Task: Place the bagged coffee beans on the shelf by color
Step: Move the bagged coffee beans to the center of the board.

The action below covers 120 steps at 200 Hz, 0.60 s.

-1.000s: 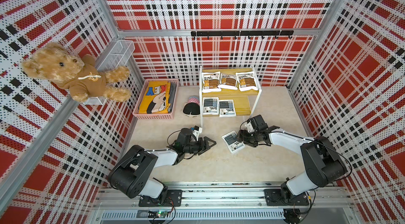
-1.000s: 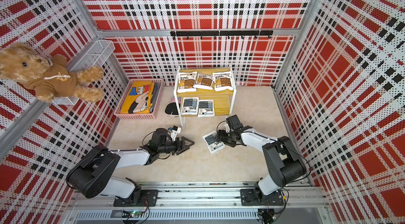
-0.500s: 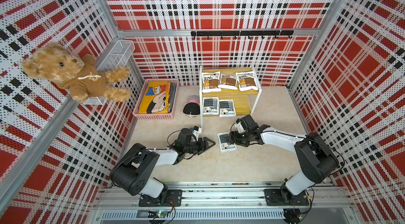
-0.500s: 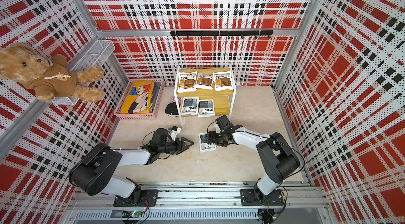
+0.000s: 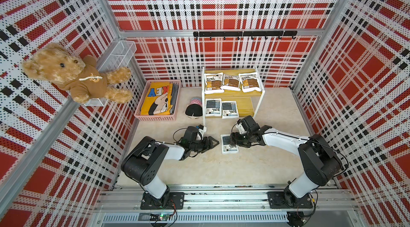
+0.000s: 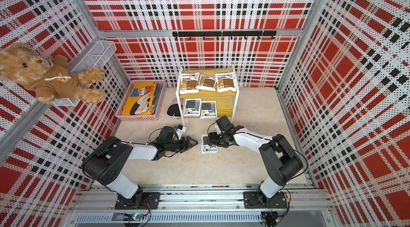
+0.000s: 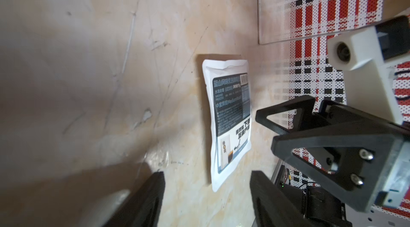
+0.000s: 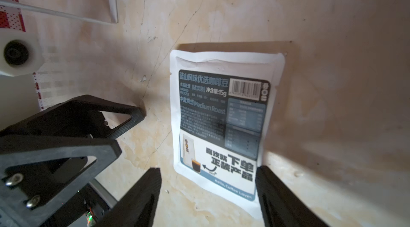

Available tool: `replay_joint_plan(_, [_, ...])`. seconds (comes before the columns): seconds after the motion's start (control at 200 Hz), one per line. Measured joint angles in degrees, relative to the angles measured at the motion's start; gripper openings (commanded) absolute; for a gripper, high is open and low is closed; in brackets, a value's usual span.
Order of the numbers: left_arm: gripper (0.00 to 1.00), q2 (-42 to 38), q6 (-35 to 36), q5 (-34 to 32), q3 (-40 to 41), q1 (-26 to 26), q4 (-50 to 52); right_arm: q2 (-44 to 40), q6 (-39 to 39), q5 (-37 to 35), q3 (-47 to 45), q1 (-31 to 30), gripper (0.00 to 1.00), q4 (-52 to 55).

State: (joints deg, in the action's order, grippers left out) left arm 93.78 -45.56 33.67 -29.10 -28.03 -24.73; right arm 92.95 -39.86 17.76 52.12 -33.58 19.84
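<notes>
In both top views the loose grey-panel pouch (image 5: pixel 228 148) lies flat on the table (image 5: pixel 221 170), on the near side of the shelf (image 5: pixel 246 106) and between my two grippers; my right gripper (image 5: pixel 233 142) hangs over the pouch's right edge, fingers spread; my left gripper (image 5: pixel 213 144) points at the pouch from the left, just beside it and apart from it, fingers spread and holding nothing; on the shelf's far, upper board three brown-panel pouches (image 5: pixel 231 82) lie in a row; on the left part of the lower, nearer board two grey-panel pouches (image 5: pixel 221 108) lie side by side; left of the shelf stands a pink basket (image 5: pixel 155 117) with a yellow cloth (image 5: pixel 155 98) in it. In my left wrist view my own fingers (image 7: pixel 155 192) stand wide apart with nothing between them but table and the pouch's nearest corner (image 7: pixel 230 117); the right gripper shows beyond the pouch, its two fingers parted. In my right wrist view my fingers (image 8: pixel 268 192) stand apart on either side of the pouch's (image 8: pixel 221 114) printed end; one finger sits right at its edge, and I cannot tell whether it touches; the other is clear of it; the pouch lies flat, not lifted.
</notes>
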Motion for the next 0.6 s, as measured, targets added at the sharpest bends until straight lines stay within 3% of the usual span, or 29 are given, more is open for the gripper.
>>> replay_joint_plan(0.601, [0.68,3.0,4.9,-0.8,-4.9,-1.7,3.8,3.8,0.0,-0.3,0.8,1.5,0.70,0.8])
